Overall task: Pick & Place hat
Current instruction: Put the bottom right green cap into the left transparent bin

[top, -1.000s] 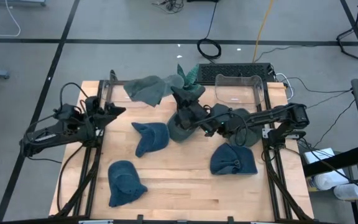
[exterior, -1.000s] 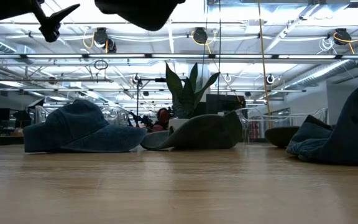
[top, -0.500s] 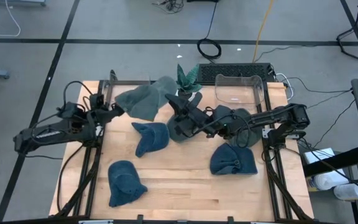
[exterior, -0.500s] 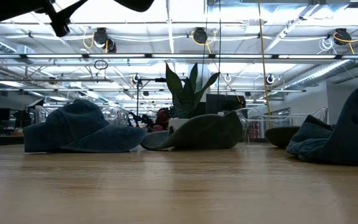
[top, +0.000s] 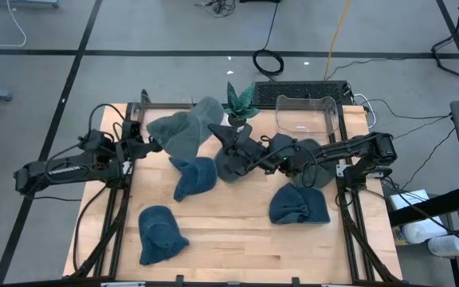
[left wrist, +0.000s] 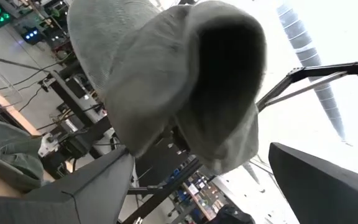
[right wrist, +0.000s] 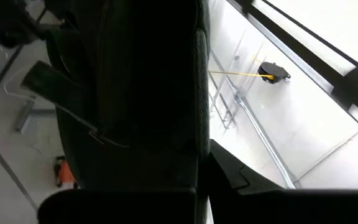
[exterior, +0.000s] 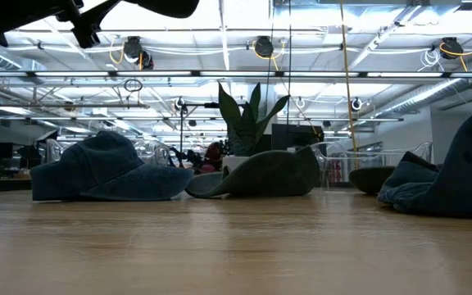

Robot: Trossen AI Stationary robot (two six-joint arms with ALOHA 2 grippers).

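A grey-green hat [top: 183, 131] hangs in the air over the table's far left part. My right gripper [top: 225, 134] is shut on its right side. My left gripper [top: 151, 145] is open at the hat's left edge. In the left wrist view its two fingers stand wide apart below the hat [left wrist: 173, 81], whose hollow inside faces the camera. I cannot tell whether they touch it. The low view shows the hats on the table and the plant, with only cut-off dark shapes at the top edge. My right gripper holds the grey-green hat by its right-hand edge [top: 213, 126], reaching level from the table's right. The hat is lifted clear of the table and droops toward the left gripper. In the right wrist view dark cloth with a stitched edge [right wrist: 194, 93] fills the picture's left and middle, and the fingers show at the bottom.
On the table lie a dark green hat [top: 231, 165], another dark hat [top: 313, 153] under the right arm, and three blue hats [top: 194, 177] [top: 162, 233] [top: 300, 206]. A potted plant [top: 240, 100] and a clear bin [top: 305, 113] stand at the far edge.
My right gripper has carried the grey-green hat toward the table's left and slightly nearer, up to the left gripper. My left gripper has moved a little toward the right and the hat. The hat now hangs lower on its left side.
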